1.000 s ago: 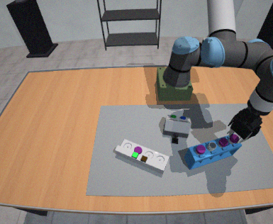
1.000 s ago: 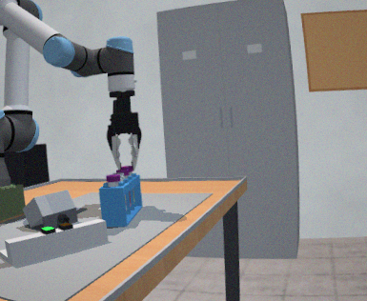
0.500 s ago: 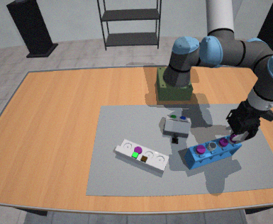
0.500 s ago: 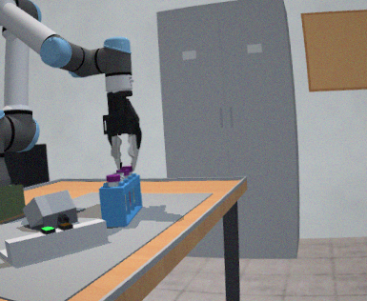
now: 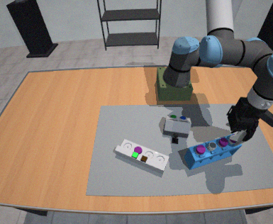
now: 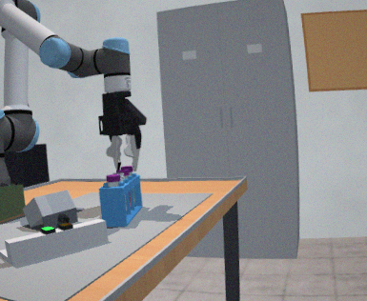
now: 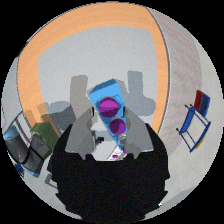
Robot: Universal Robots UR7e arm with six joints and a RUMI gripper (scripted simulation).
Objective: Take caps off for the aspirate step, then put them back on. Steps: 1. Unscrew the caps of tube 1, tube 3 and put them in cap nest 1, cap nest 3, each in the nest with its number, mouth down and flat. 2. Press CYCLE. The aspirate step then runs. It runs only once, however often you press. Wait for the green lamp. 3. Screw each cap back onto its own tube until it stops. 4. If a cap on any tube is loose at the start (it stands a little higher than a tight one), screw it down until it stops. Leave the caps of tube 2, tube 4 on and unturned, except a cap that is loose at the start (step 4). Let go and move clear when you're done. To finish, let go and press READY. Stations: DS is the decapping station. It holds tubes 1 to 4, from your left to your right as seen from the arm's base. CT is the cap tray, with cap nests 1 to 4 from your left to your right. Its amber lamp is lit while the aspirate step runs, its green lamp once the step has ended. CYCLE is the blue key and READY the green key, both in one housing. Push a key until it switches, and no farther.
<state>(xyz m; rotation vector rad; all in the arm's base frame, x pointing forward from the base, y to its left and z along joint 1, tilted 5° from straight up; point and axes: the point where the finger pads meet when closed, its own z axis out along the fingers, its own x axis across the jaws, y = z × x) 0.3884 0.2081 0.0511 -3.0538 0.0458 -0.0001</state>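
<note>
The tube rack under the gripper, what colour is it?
Blue; the tube rack shows best in the exterior view.
</note>
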